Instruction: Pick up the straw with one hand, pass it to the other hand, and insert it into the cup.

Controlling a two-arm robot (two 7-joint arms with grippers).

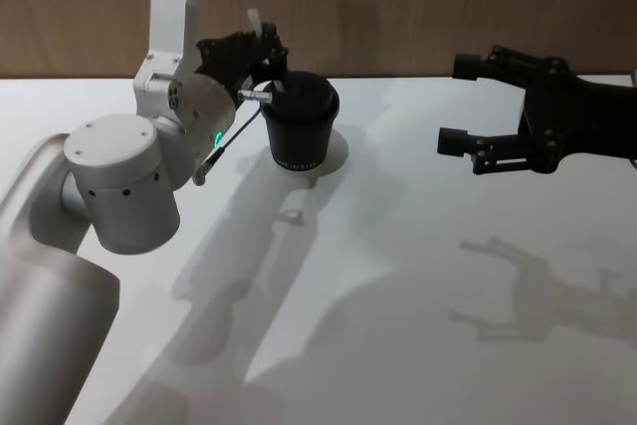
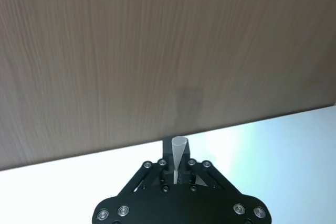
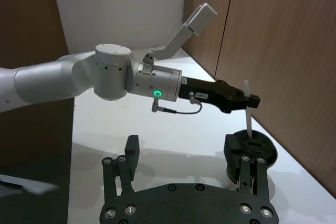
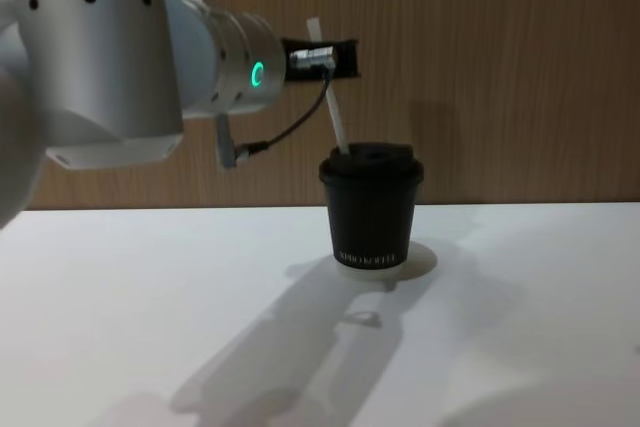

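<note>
The left gripper (image 3: 251, 99) clamped the straw (image 4: 333, 112) above the cup (image 4: 371, 209); the right gripper (image 1: 460, 105) hovered nearby, fingers spread.

Silver arm (image 1: 119, 176), black tools

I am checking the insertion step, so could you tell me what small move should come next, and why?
Probably push downward: the left gripper holds the straw tilted, its lower end at the cup lid, most of it still above. The right gripper waits open, apart.

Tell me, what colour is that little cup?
Black, lid included, with small white lettering near the base; the cup shows best in the chest view.
</note>
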